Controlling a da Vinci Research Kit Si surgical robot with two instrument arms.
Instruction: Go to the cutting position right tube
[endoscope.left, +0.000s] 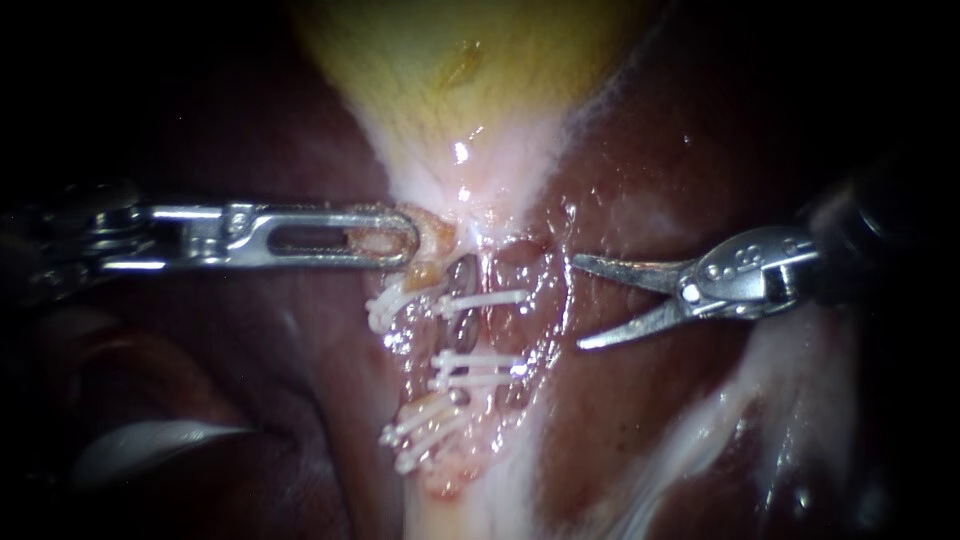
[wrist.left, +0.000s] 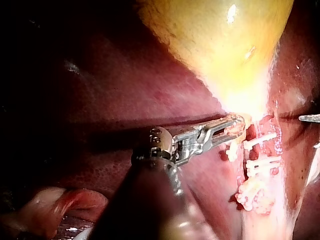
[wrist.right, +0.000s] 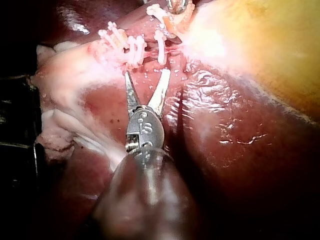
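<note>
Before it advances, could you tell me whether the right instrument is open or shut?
Open: the right instrument shows its blades spread, with nothing between them.

Right instrument shaft in shadow

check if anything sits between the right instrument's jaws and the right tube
Nothing visible does. The right instrument, jaws open, faces the right tube across a bare strip of liver; white clips lie on the tube, and the left instrument grips the top end of the left tube beyond it.
</note>
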